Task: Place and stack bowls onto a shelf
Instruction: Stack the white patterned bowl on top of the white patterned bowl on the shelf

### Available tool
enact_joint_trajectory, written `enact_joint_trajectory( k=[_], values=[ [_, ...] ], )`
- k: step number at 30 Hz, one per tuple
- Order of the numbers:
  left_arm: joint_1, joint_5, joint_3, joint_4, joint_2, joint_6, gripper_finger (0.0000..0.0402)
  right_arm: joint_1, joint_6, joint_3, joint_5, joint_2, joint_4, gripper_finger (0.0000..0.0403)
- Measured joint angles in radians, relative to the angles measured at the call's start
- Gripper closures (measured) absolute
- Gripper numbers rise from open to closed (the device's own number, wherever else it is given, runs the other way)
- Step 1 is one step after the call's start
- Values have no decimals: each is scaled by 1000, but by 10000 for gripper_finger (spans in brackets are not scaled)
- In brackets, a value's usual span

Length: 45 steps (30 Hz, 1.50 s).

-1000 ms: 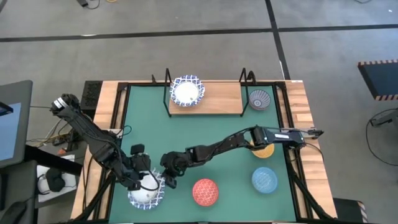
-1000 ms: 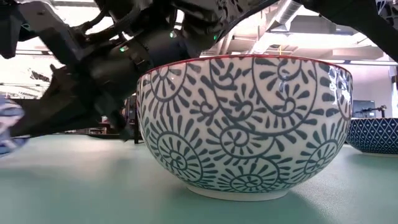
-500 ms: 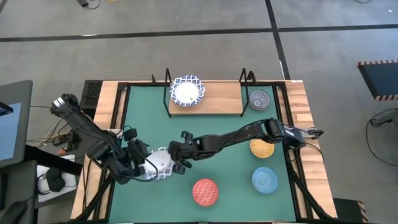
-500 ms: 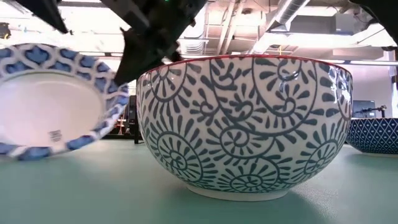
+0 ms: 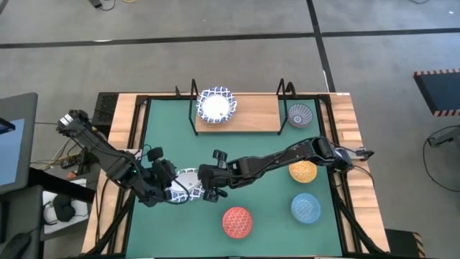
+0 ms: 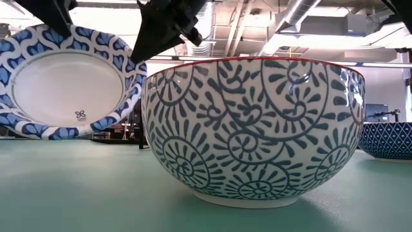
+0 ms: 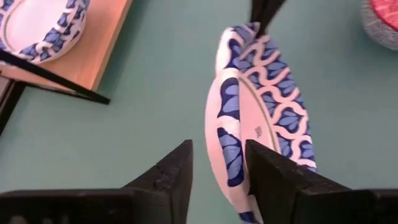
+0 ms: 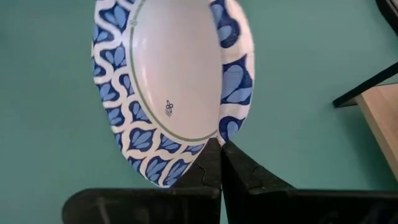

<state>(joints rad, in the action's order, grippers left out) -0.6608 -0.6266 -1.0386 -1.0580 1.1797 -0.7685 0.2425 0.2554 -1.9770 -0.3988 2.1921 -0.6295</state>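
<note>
done: we count one white-and-blue bowl on the shelf; grey-blue bowl sits just beside its right end, not clearly on the board
left: red bowl, light blue bowl, yellow-orange bowl on the table, plus the one in hand (we only see six bowls)
held bowl: mid-table, off the mat, between both grippers
orientation: tipped on edge, rim plane near vertical, inside facing the low camera
left gripper: fingers straddle the rim, part open, contact unclear
right gripper: fingers pinched on the rim
</note>
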Motion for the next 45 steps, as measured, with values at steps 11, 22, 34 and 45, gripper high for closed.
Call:
enact_joint_trajectory(
  k=[11,22,34,45],
  values=[
    [87,-16,1,1,0,18,398,-2,-24,2,-68,-32,-141,280],
    [281,-306,-34,120,-17,137,399,23,160,153,-381,-228,-393,168],
    [725,-147,-61,773,-50,630,400,-28,252,654,-387,-589,25,191],
    [1151,228,-61,855,120,492,400,-8,283,859,-441,-826,60,207]
  ],
)
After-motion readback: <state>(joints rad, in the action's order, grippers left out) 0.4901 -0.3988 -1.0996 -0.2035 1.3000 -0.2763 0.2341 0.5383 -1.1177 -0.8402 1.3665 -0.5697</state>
